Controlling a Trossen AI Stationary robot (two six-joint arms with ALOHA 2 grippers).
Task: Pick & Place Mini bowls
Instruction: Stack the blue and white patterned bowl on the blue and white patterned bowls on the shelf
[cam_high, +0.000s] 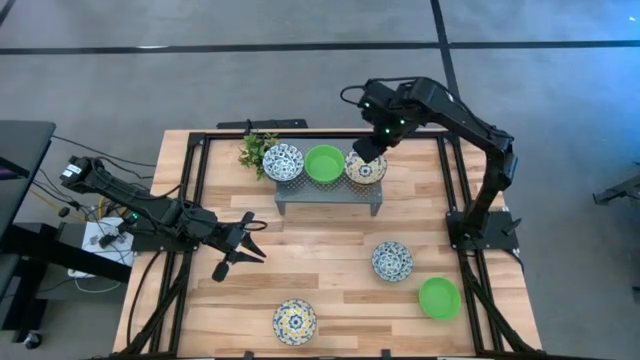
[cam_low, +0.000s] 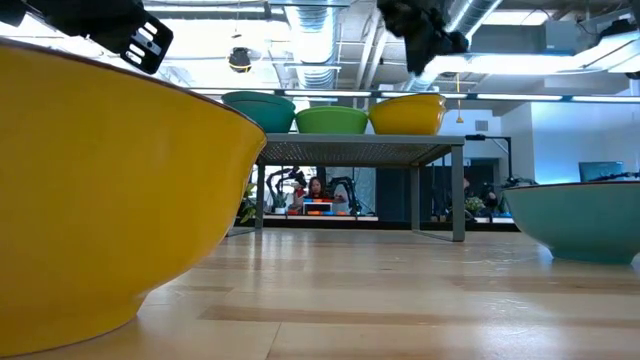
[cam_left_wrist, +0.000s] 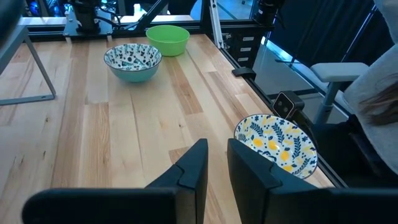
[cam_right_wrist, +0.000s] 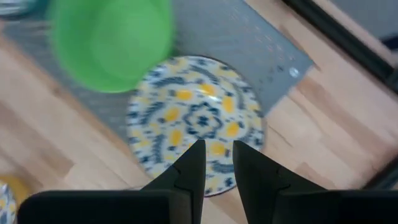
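Honestly, I read no writing anywhere. My right gripper hovers, fingers narrowly parted and empty, over the yellow-patterned bowl on the grey stand; left gripper waits, narrowly parted.

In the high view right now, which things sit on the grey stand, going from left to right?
Blue floral bowl → green bowl → yellow floral bowl, all on the grey stand.
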